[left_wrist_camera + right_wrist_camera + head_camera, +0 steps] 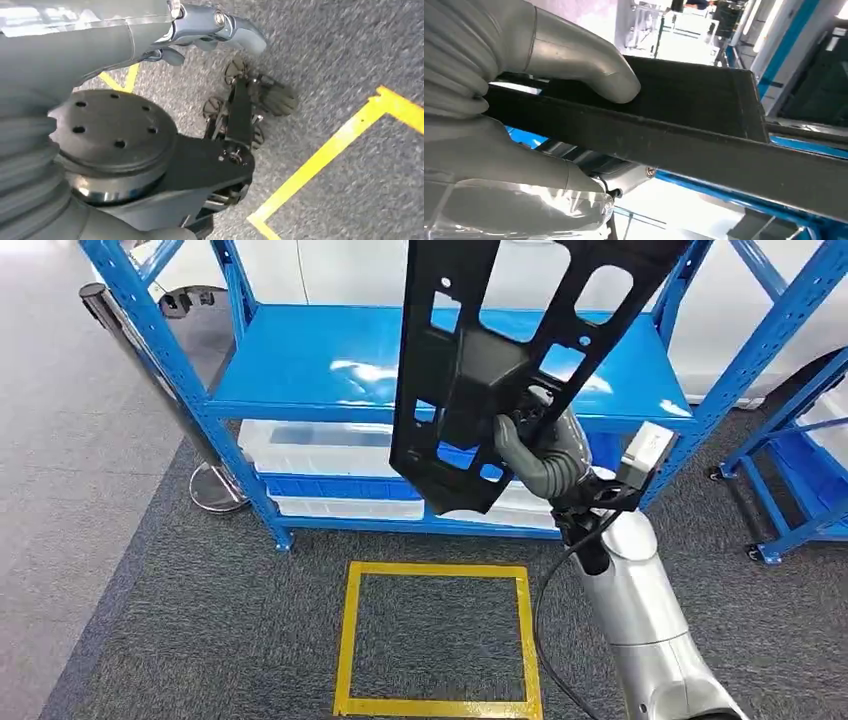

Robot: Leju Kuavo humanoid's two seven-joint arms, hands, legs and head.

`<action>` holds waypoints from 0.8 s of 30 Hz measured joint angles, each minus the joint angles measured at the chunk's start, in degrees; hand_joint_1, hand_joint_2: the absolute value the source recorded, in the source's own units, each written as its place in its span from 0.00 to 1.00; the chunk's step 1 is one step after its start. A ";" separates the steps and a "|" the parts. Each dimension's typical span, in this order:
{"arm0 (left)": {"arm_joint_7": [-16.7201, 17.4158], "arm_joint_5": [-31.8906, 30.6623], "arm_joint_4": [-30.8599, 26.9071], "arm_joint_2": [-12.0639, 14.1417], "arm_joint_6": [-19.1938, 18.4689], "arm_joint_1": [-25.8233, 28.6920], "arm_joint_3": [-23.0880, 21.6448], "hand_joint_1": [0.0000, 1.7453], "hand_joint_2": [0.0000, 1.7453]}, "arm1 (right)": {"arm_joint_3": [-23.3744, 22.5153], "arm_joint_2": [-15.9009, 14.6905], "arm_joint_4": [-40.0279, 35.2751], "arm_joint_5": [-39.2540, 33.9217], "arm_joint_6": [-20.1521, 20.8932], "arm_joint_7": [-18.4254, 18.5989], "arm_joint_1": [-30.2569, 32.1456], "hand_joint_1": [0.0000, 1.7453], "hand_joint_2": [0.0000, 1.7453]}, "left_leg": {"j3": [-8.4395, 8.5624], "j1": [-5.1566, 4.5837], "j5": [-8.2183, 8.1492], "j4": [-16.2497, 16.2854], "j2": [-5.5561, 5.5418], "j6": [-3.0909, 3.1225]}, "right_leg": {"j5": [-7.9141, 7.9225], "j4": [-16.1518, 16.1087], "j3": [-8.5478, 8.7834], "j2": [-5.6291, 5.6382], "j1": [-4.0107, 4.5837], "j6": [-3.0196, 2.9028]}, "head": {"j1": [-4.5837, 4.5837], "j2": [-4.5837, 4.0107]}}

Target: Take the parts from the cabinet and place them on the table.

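Observation:
A flat black plastic part [470,370] with several cut-outs hangs upright in front of the blue cabinet [320,360], higher than its middle shelf. My right hand [540,445] grips it near the lower edge, fingers wrapped round the panel's right side edge. In the right wrist view the thumb [584,60] presses on the part's dark edge [704,145]. My left hand [220,27] hangs low over the grey carpet with nothing in its fingers.
White bins [310,445] lie on the cabinet's lower shelf. A yellow taped square [350,640] marks the carpet in front of it. A metal stanchion [215,490] stands at the cabinet's left corner, and a second blue rack [800,460] stands at the right.

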 joint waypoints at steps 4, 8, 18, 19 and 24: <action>0.02 0.02 0.00 0.00 0.02 0.14 0.00 0.00 1.00 | 0.00 0.00 -0.04 0.00 0.09 0.00 0.16 1.00 1.00 | -6.12 0.54 -7.39 16.04 0.03 -0.89 | 0.64 0.08 -0.89 -0.09 0.10 -0.10 | -0.09 0.02; -0.33 0.17 0.00 0.00 -1.25 0.12 0.00 0.00 1.00 | -0.02 0.00 -0.11 0.00 0.11 0.00 0.29 1.00 1.00 | 2.55 0.69 0.09 1.06 0.03 -0.47 | 0.88 0.29 -1.02 0.00 0.07 0.29 | -0.06 0.00; -2.12 0.17 0.00 -0.02 -0.98 -0.02 0.07 0.00 1.00 | -0.61 0.00 -0.11 -0.24 0.74 0.13 0.47 1.00 1.00 | 2.95 0.43 1.72 -3.65 0.12 2.39 | -7.11 15.25 -8.27 0.14 0.05 3.14 | 0.22 0.02; -2.16 0.20 0.00 -0.02 -0.98 -0.01 0.07 0.00 1.00 | -0.61 0.00 -0.11 -0.31 0.88 0.13 0.62 1.00 1.00 | 2.70 0.40 1.79 -3.56 0.13 2.38 | -7.92 18.46 -9.60 0.13 0.05 3.22 | 0.22 0.00; -2.25 0.52 0.00 -0.07 -0.81 -0.10 0.15 0.00 1.00 | -0.66 0.00 -0.09 -0.70 1.81 0.09 0.59 1.00 1.00 | 2.49 0.29 1.64 -2.91 0.15 2.03 | -0.04 2.10 -0.61 -0.22 0.12 2.32 | 0.22 0.00</action>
